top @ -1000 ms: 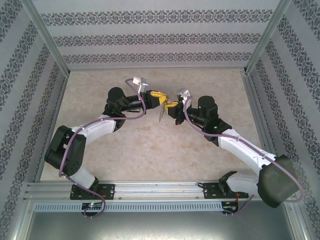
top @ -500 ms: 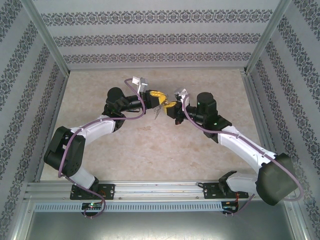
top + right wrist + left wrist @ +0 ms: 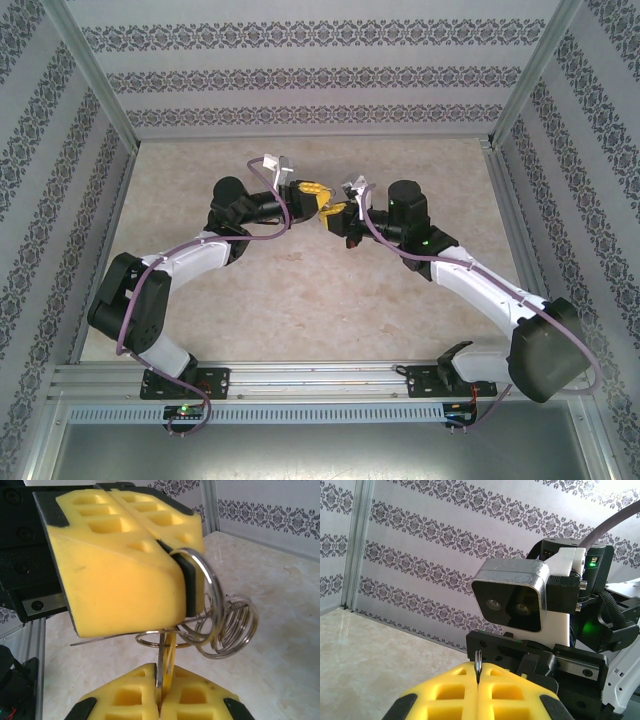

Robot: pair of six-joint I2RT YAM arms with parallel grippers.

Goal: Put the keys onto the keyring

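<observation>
Honestly, slipping's the worry: left tool [image 3: 478,674] is clamped on the keyring [image 3: 218,607], loops dangling mid-frame in the right wrist view, and right tool [image 3: 160,682] pinches the key [image 3: 164,655] edge-on just below. Miss the coil gap and it'll likely twist loose.

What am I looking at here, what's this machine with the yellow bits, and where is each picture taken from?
It is a robot: a left arm and a right arm bolted at the near edge of a pale table. One picture looks down from above; the other two come from a small camera on each wrist. Each arm ends in a claw with two yellow fingers. The left claw is shut on a keyring of silvery wire loops. The right claw pinches a thin key, seen edge-on. Both things are held in the air, close together, over the table's middle.
</observation>
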